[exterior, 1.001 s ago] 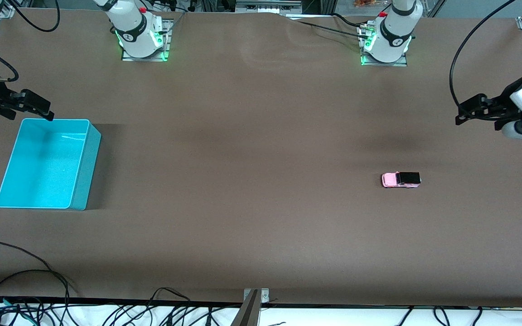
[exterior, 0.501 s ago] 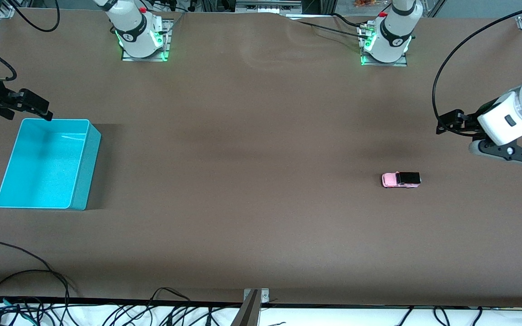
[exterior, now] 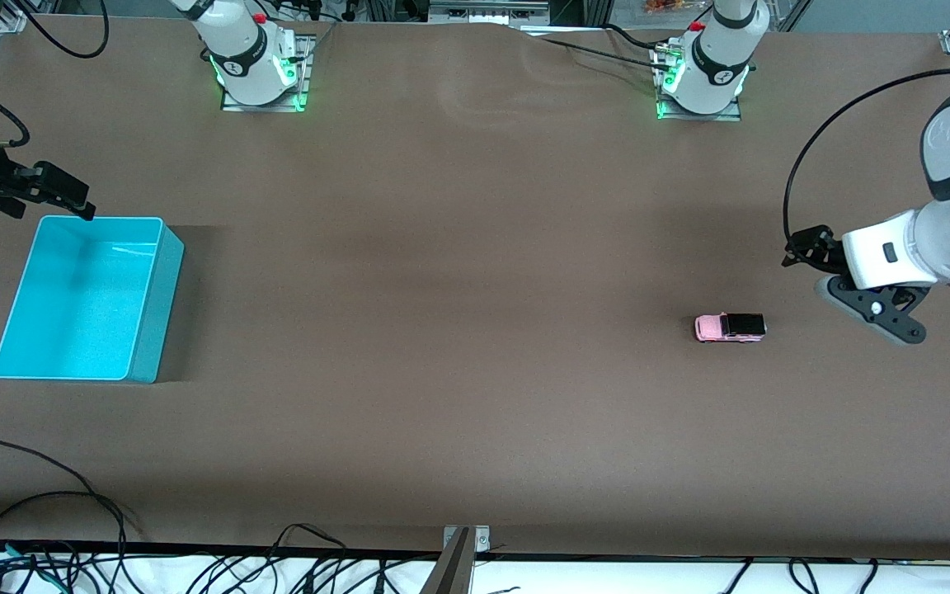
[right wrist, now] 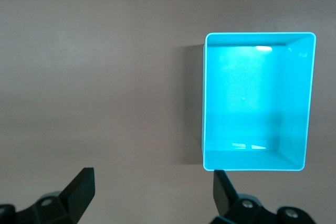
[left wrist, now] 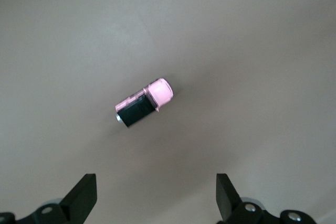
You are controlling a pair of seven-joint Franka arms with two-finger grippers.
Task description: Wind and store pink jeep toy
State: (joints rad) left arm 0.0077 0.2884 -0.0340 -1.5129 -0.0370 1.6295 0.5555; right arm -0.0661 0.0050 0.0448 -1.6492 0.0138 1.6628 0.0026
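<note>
Pink jeep toy (exterior: 730, 327) on table, apart from open left hand (left wrist: 156, 196).

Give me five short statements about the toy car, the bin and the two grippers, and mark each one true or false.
1. The small pale pink jeep toy with a black rear roof stands on the brown table, held by nothing. True.
2. The rectangular turquoise plastic bin holds the jeep. False: the bin is empty, and the jeep sits toward the left arm's end of the table.
3. The left gripper is open, with the jeep in its wrist view. True.
4. The right gripper is shut on the jeep. False: it is open and empty, up beside the bin.
5. The jeep lies on its side. False: it stands on its wheels.
</note>
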